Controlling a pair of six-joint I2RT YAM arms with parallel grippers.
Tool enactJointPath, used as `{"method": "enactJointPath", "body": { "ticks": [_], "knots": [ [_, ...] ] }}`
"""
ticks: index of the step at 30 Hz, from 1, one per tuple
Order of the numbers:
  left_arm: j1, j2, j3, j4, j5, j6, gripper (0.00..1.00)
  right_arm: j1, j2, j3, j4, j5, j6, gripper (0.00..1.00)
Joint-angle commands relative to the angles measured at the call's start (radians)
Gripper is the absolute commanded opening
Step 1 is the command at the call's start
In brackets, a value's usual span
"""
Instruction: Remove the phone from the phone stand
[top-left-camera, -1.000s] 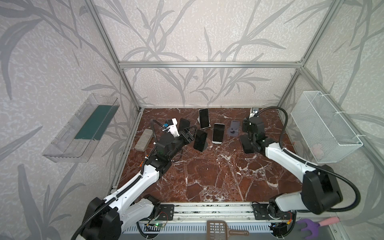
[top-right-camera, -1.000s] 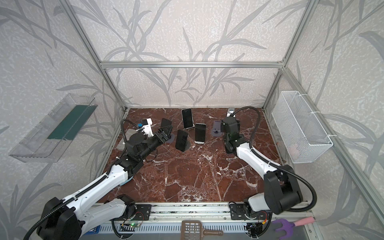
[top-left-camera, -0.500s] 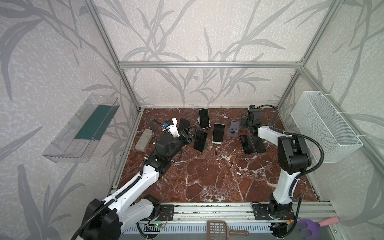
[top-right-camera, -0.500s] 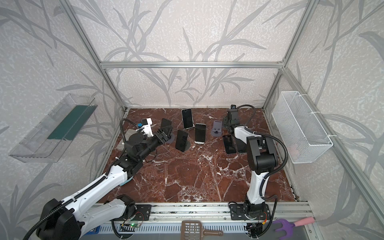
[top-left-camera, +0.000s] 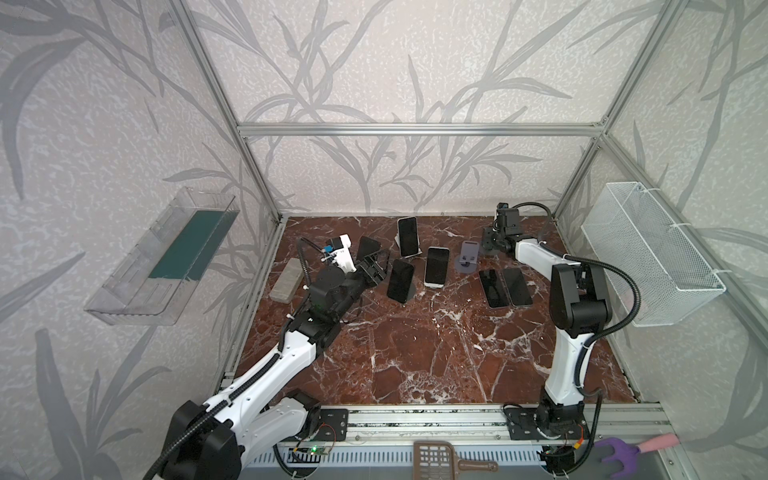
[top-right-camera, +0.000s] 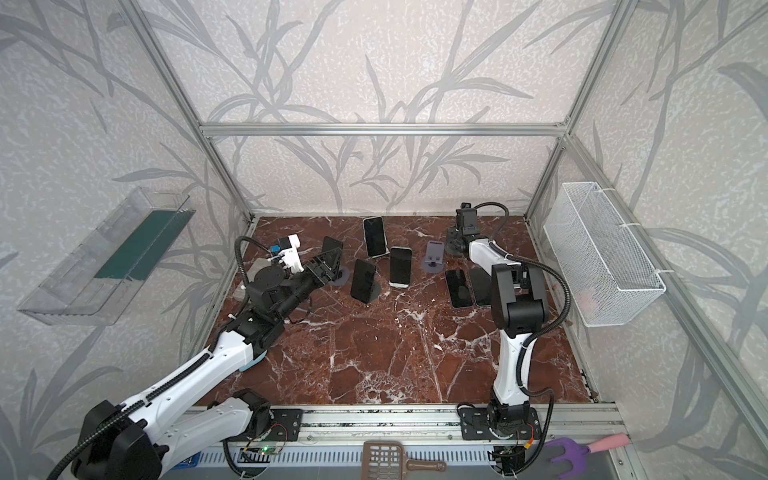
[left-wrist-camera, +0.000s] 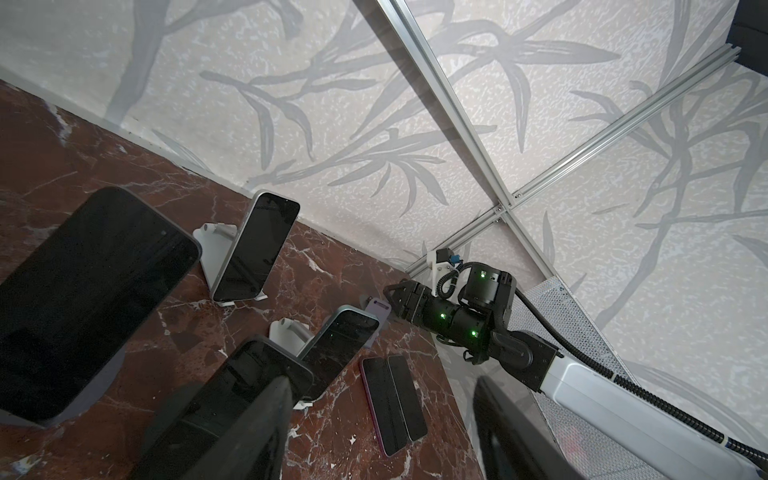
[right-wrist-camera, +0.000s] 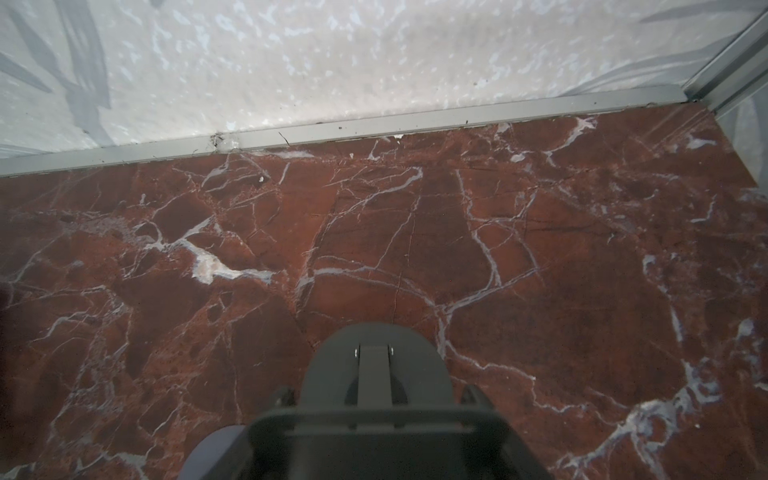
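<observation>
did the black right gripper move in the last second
Yes. The right gripper went from over the two flat black phones toward the back wall, now beside the empty purple phone stand.

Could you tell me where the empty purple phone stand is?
In both top views, the empty purple phone stand sits right of centre near the back, between the white-framed phone and the right gripper, just behind two phones lying flat.
</observation>
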Motion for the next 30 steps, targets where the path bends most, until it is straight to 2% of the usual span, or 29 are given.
{"method": "enactJointPath", "body": {
  "ticks": [1, 8, 11, 17, 19, 22, 24, 28, 30],
  "knots": [
    [0.02, -0.019, 0.0, 0.041, -0.029, 0.008, 0.7, -0.008, 0.034, 0.017, -0.07, -0.005, -0.032, 0.6],
    [0.037, 0.0, -0.006, 0.059, -0.017, -0.011, 0.7, -0.009, 0.032, -0.015, -0.092, -0.024, -0.076, 0.67],
    [0.041, 0.008, -0.007, 0.065, -0.006, -0.014, 0.7, -0.008, 0.029, -0.028, -0.095, -0.004, -0.073, 0.75],
    [0.043, 0.013, 0.011, 0.069, 0.053, -0.015, 0.7, -0.008, -0.031, -0.029, -0.115, -0.005, -0.073, 0.85],
    [0.044, 0.012, 0.016, 0.068, 0.064, -0.001, 0.7, -0.009, -0.063, 0.004, -0.16, -0.007, -0.052, 0.86],
    [0.043, -0.003, 0.006, 0.038, 0.013, 0.003, 0.7, -0.009, -0.114, 0.077, -0.276, -0.031, -0.005, 0.86],
    [0.044, -0.004, -0.003, 0.039, -0.02, 0.008, 0.7, -0.009, -0.157, 0.091, -0.322, -0.003, 0.019, 0.86],
    [0.045, -0.004, 0.002, -0.001, -0.051, 0.019, 0.7, -0.008, -0.26, 0.015, -0.325, 0.028, 0.044, 0.85],
    [0.045, -0.001, 0.005, -0.025, -0.07, 0.016, 0.7, 0.002, -0.362, -0.08, -0.274, 0.015, 0.075, 0.8]
  ]
}}
